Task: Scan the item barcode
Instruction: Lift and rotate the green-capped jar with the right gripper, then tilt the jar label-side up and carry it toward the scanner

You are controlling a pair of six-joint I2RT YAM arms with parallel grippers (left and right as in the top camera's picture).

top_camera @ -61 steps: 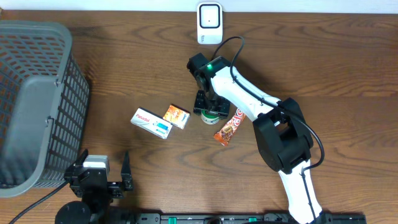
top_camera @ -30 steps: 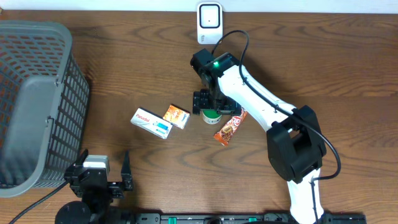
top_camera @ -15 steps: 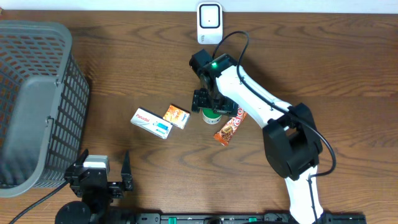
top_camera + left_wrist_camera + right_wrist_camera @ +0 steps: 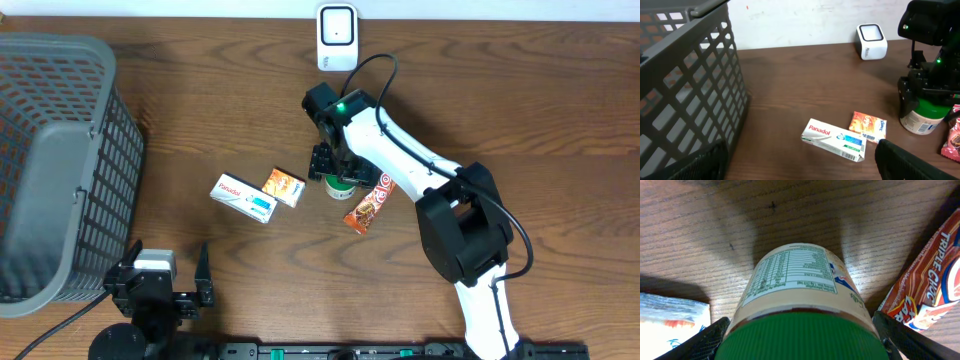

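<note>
A small jar [image 4: 800,280] with a cream label and a green screw lid [image 4: 800,337] stands upright between the right fingers [image 4: 712,340], which flank the lid. I cannot tell whether they grip it. Empty, the left fingers [image 4: 910,160] gape wide. Only the right wrist view shows its nutrition panel [image 4: 792,272], unreadable, and "TRIPLE CHOC" on the wrapper [image 4: 932,275] beside it. The left wrist view shows a "Panadol" box [image 4: 832,141].

Mock shop checkout — barcode scanner [image 4: 337,37], shopping basket [image 4: 60,160], wooden table [image 4: 200,90].
</note>
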